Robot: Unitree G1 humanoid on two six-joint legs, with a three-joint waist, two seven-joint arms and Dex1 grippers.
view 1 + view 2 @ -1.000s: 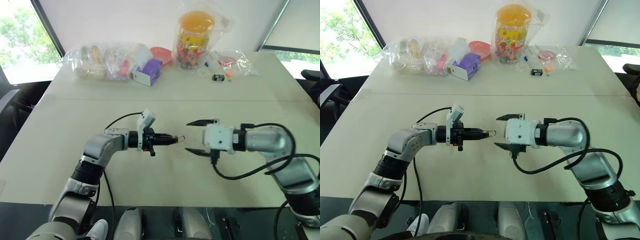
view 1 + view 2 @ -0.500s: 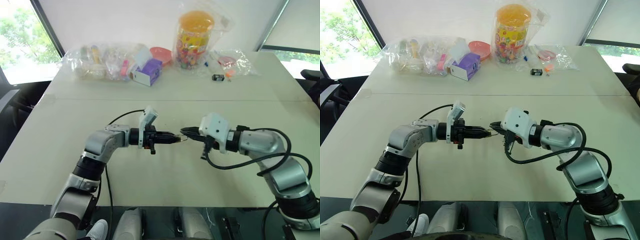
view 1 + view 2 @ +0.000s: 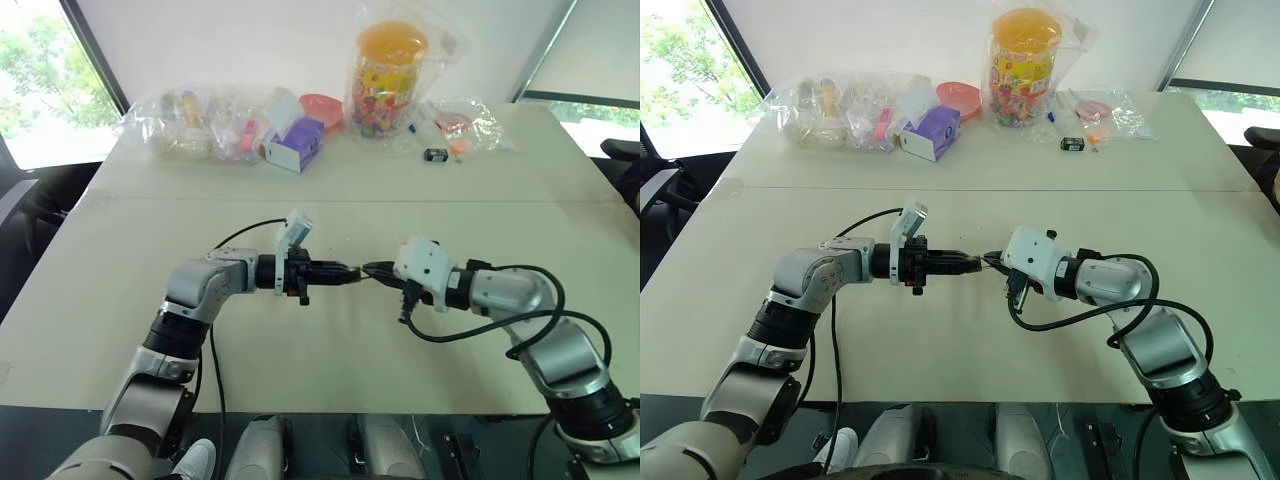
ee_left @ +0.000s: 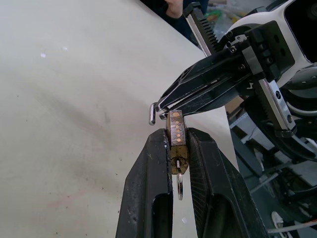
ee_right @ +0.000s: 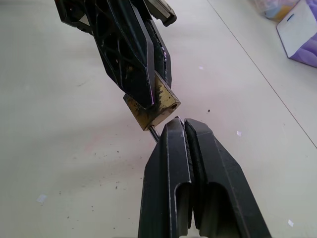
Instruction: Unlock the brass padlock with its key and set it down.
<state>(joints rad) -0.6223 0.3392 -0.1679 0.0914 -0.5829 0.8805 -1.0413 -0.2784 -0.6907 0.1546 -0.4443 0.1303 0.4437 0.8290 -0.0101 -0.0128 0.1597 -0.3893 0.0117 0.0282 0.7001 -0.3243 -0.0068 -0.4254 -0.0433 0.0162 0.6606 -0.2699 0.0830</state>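
The brass padlock (image 4: pixel 175 130) is pinched by its flat sides in my left gripper (image 4: pixel 176 139), held a little above the table. Its silvery shackle (image 4: pixel 152 113) sticks out past the fingertips. My right gripper (image 5: pixel 181 124) meets it head-on from the right and is shut empty against the shackle, fingertips (image 4: pixel 171 101) touching the lock's top. The key (image 4: pixel 178 166) sits at the padlock's lower end between my left fingers, its wire ring (image 4: pixel 179 188) hanging below. In the left eye view both grippers (image 3: pixel 350 273) (image 3: pixel 373 269) meet tip to tip mid-table.
Along the white table's (image 3: pixel 300 345) far edge lie clear bags of small items (image 3: pixel 200 125), a purple box (image 3: pixel 295 143), a red bowl (image 3: pixel 322 107), a tall candy jar (image 3: pixel 388 75) and a small black object (image 3: pixel 436 155). A seam crosses the table behind the grippers.
My right gripper, open and apart from the lock a second ago, came in leftward, rolled, and shut empty against the shackle. The left gripper kept still with the padlock.
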